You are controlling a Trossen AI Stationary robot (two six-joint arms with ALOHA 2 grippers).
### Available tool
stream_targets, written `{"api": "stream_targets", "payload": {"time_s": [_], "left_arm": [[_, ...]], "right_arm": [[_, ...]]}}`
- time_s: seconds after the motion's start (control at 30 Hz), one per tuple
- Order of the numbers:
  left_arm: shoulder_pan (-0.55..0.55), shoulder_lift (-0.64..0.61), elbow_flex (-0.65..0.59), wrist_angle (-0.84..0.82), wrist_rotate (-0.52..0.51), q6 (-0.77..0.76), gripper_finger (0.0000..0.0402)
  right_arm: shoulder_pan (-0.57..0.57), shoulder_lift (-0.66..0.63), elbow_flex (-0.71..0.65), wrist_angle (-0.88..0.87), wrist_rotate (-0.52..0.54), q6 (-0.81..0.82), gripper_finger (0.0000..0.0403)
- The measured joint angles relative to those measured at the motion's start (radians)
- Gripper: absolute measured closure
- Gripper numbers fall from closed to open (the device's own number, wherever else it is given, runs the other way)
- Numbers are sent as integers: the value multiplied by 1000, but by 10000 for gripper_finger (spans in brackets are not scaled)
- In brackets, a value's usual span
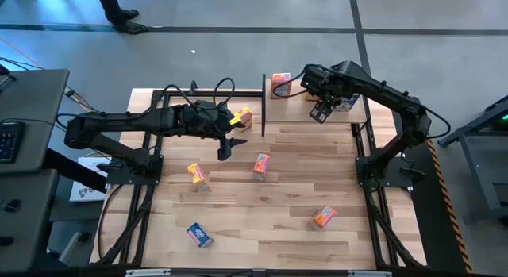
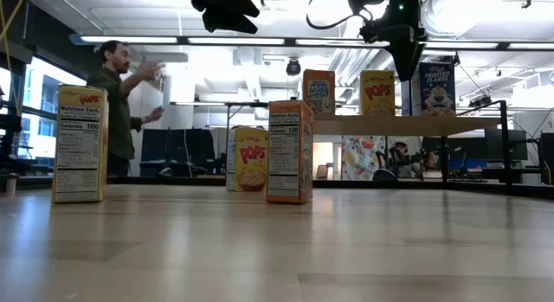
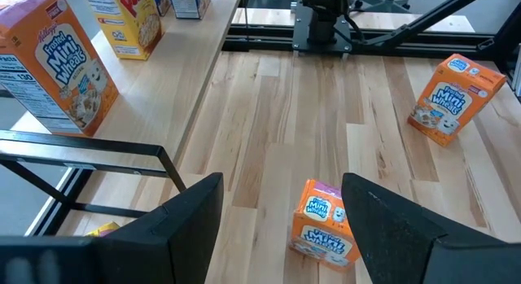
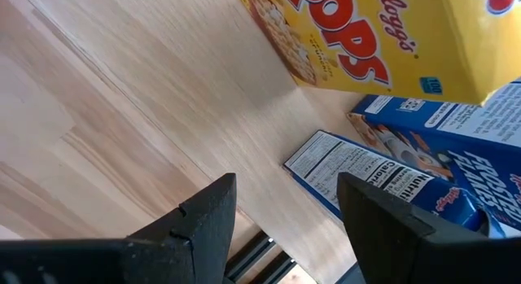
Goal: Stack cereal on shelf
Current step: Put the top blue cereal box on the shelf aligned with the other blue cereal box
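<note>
Overhead, the shelf (image 1: 313,110) is sitting at the table's (image 1: 270,229) far edge, right of centre, carrying four boxes: an orange box (image 1: 281,84) at its left end, a yellow box (image 4: 383,36) and two blue boxes (image 4: 431,166) toward its right, under the right arm. In the low view the four are standing upright on the board.

Right pincer (image 1: 321,112) is hovering over the shelf's right part, fingers (image 4: 203,223) parted, gripping nothing; the yellow and blue boxes are showing just beyond them.

Left pincer (image 1: 225,148) is hanging over the table left of centre, jaws spread and empty. Its wrist camera is looking down on an orange box (image 3: 326,221) between the fingers (image 3: 191,215) and another orange one (image 3: 452,97) farther off.

Loose on the table: a yellow box (image 1: 241,117) near the shelf's left end, another yellow (image 1: 197,175) left of centre, a blue box (image 1: 199,234) near the front.

A person (image 2: 117,99) is standing in the room behind.
</note>
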Motion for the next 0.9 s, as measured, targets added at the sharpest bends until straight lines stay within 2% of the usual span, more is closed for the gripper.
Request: {"api": "stream_targets", "payload": {"time_s": [0.53, 0.9], "left_arm": [[0, 0, 0, 0, 0, 0, 160], [0, 0, 0, 0, 0, 0, 160]], "right_arm": [[0, -4, 0, 1, -11, -25, 197], [25, -37, -1, 1, -19, -52, 225]]}}
